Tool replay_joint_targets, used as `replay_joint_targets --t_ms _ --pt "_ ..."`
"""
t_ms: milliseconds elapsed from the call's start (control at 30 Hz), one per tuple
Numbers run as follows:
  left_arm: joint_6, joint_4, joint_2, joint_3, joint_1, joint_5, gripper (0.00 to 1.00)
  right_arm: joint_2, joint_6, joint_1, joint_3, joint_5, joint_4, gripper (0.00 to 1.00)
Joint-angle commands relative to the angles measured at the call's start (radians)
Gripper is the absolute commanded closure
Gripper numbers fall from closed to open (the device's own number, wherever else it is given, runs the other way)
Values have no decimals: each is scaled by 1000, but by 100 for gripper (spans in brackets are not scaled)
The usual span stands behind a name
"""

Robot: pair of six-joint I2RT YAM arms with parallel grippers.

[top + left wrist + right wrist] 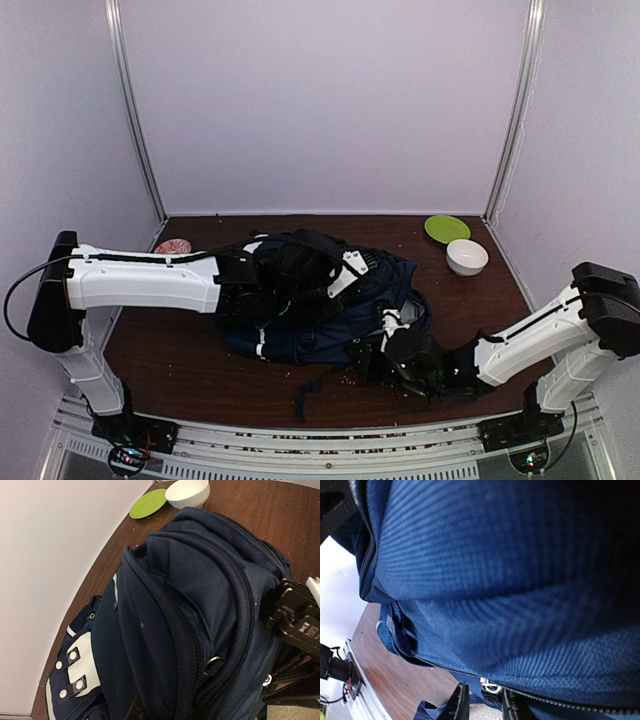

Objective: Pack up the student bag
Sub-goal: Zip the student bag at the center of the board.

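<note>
Dark brown desk (190,375) inside pale walls carries the navy student bag (320,330), lying mid-desk between my two arms. A green plate (447,229) and a white bowl (467,257) sit touching at the far right corner, well apart from the bag. My left hand (325,282) rests on top of the bag, pressed into the fabric; I can't tell its opening. My right hand (485,702) is at the bag's near edge, fingers narrowly apart with a metal zip pull (490,686) between the tips. Whether they pinch it I can't tell.
</note>
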Motion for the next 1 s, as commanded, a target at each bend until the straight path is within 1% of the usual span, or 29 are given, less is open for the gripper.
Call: replay_joint_targets --t_ms 0,167,300,533,767,867,967 --pt "-80 -11 3 27 9 -29 100 8 17 3 18 40 -21 81" --pt "-78 -12 3 22 8 -32 100 -6 24 5 18 47 -40 92" --pt "-79 -13 1 16 9 -39 100 -42 23 6 12 53 -91 100" --pt "-70 -11 -3 7 8 -56 100 -144 8 14 10 68 -266 100" --pt "-66 -7 -8 -24 8 -81 100 -297 -2 11 -9 165 -522 100" --pt "-67 -6 -7 -40 8 -86 100 -369 1 -5 -28 199 -610 100" --pt "-71 -7 -11 -52 8 -77 100 -434 3 -46 -45 227 -675 100"
